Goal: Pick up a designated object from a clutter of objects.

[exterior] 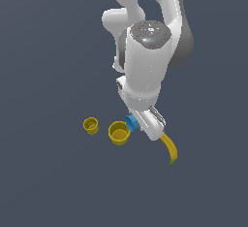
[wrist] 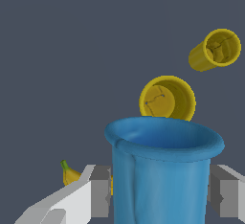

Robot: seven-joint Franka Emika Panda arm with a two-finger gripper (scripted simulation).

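Note:
The small blue cup [wrist: 162, 170] stands between my gripper's [wrist: 161, 196] two grey fingers [wrist: 100, 194], which sit against its opposite walls, so the gripper is shut on it. In the exterior view the blue cup [exterior: 131, 121] peeks out beside the gripper [exterior: 139, 124], mostly hidden by the white hand. Just beyond it lies the larger yellow cup [exterior: 118, 133] [wrist: 167, 98], almost touching the blue one. Farther toward the exterior view's left sits the smaller yellow cup [exterior: 90, 125] [wrist: 216, 50].
A curved yellow banana [exterior: 169, 149] lies on the dark floor just to the exterior view's right of the gripper; only its stem end [wrist: 69, 174] shows behind one finger in the wrist view. The arm's white links tower over the clutter.

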